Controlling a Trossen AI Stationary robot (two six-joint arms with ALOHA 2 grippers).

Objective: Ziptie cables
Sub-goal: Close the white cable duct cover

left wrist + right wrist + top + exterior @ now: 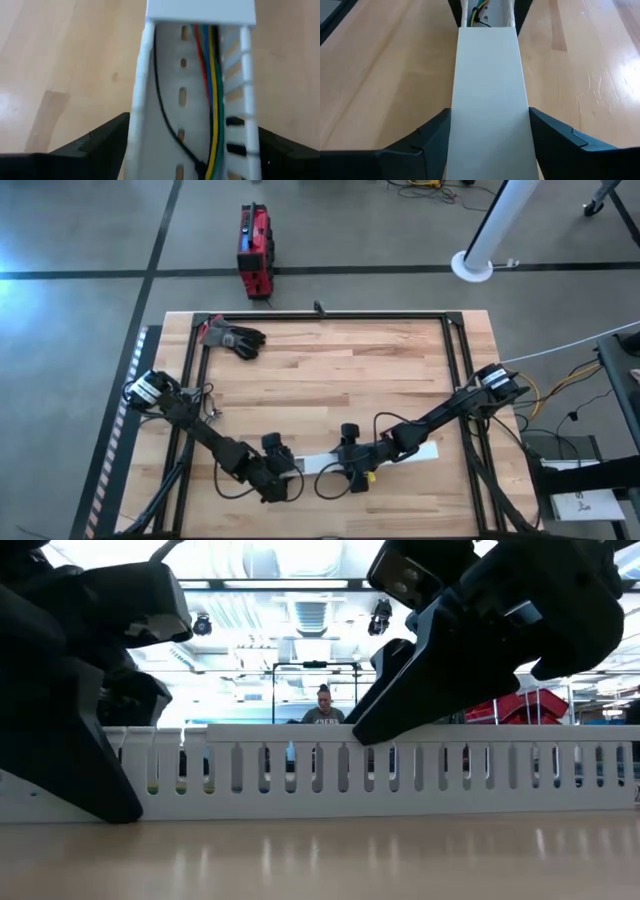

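Observation:
A long white slotted duct (pixel 410 452) lies flat along the table's near part. Part of it carries a plain white cover (pixel 489 85). Several cables (pixel 212 85), red, blue, green, yellow and one black, run lengthwise inside the uncovered channel. My left gripper (pixel 192 150) is at the duct's left, uncovered end (pixel 290 472), its fingers against both side walls. My right gripper (pixel 490 145) straddles the covered stretch just to the right (pixel 352 465), facing the left gripper. Beyond the cover's end the cables (pixel 479 12) show again. My left gripper holds the duct's uncovered end between its two fingers, one finger (pixel 100 145) against each slotted side wall (pixel 140 115). The fingers lie along the duct, slanting down. The duct rests flat on the table. My right gripper pinches the covered stretch across its width, one finger (pixel 427 140) on each long edge of the cover (pixel 457 125). The fingers lie along the duct and point toward the table's left. The duct stays on the table.
A dark glove (pixel 235 338) lies at the far left of the table. A black frame rail (pixel 330 317) borders the work area. A red toolbox (pixel 254 250) stands on the floor beyond. A person (pixel 323 710) shows in the room behind. Bare wood spans the table's middle.

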